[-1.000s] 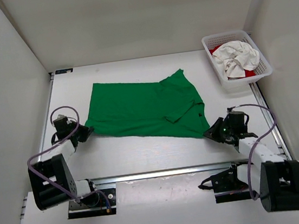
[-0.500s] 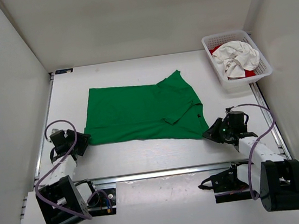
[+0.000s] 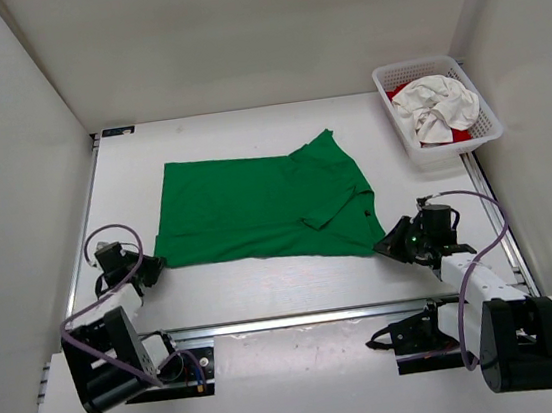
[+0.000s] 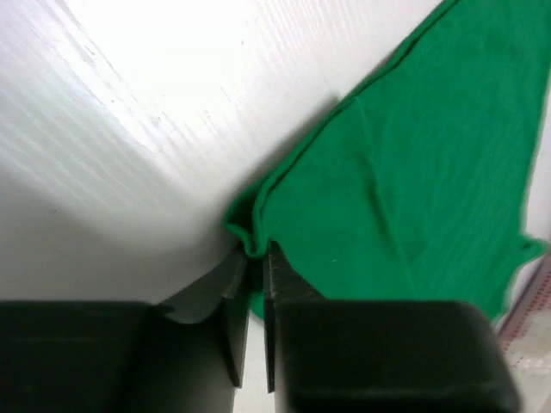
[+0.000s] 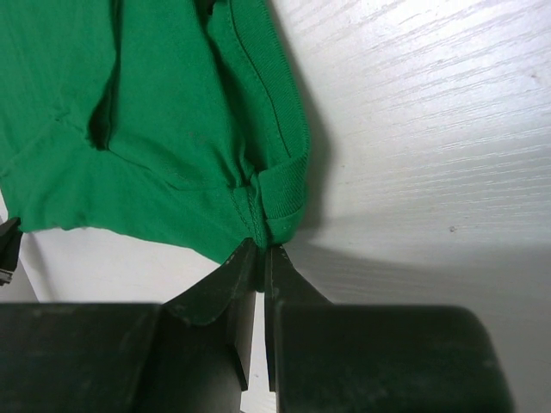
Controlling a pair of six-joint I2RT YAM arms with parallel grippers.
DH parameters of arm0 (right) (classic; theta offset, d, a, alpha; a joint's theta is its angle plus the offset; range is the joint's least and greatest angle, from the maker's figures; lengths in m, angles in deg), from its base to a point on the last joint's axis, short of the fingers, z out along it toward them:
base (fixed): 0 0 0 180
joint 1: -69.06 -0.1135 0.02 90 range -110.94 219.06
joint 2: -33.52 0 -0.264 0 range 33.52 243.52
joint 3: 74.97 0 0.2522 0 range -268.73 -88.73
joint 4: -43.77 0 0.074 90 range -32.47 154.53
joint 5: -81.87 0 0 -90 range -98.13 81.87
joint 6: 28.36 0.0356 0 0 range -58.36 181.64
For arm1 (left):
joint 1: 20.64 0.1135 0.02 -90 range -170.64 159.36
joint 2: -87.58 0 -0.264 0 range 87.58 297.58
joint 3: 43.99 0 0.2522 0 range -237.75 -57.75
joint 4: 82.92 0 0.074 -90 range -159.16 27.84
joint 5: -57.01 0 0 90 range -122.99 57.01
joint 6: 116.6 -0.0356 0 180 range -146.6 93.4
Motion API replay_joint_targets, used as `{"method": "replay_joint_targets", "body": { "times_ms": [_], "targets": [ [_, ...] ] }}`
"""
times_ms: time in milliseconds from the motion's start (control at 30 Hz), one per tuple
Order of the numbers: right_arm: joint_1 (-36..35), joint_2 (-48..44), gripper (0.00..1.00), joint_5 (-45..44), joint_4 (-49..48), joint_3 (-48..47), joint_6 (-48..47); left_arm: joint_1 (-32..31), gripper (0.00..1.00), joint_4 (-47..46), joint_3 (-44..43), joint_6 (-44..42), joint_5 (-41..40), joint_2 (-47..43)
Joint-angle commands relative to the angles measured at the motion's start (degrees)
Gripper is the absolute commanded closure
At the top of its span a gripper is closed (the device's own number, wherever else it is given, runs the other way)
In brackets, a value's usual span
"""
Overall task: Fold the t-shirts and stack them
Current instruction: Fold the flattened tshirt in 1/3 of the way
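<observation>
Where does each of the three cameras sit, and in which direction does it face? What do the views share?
Top external: above and behind the arm bases, looking down on the table; both arms show, left gripper and right gripper at the green t-shirt, basket far right.
Left wrist: on the left arm, looking past its own fingers at the shirt's near-left corner.
Right wrist: on the right arm, past its own fingers at the shirt's near-right edge.
Shared: all views show the green t-shirt.

we see a plain green shirt [image 3: 246, 210] on a white table [image 3: 248, 139]; its white basket [image 3: 489, 124] holds an off-white shirt [image 3: 433, 107] and red shirt [image 3: 463, 133].
</observation>
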Motion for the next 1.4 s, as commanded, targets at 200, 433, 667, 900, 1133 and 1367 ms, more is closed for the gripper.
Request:
{"method": "replay_joint_targets", "body": {
  "times_ms": [200,433,667,900,1133,1367],
  "targets": [
    [-2.5,-3.2,1.00,-3.1,4.4,-11.6,-1.6,-6.2,1.00,6.0,-10.0,-3.6,-1.4,-3.7],
    [-4.5,-8.0,1.00,-8.9,17.2,-29.7,-7.2,-7.3,1.00,14.4,-30.4,-5.7,6.0,-7.4],
    [-8.3,-5.3,1.00,-12.9,26.9,-55.3,-11.8,-3.1,1.00,12.6,-40.6,1.3,19.1,-6.6],
    [-10.7,4.8,1.00,-15.7,35.0,-87.4,-16.1,2.2,1.00,2.1,-51.5,14.9,31.6,-2.4],
    [-2.9,14.1,1.00,-0.3,29.5,-89.5,-13.0,0.7,1.00,1.4,-54.3,13.4,28.0,1.6],
    [-3.5,23.7,1.00,1.3,24.3,-84.5,-13.1,-5.1,1.00,5.5,-46.8,5.4,20.7,8.8]
  ]
}}
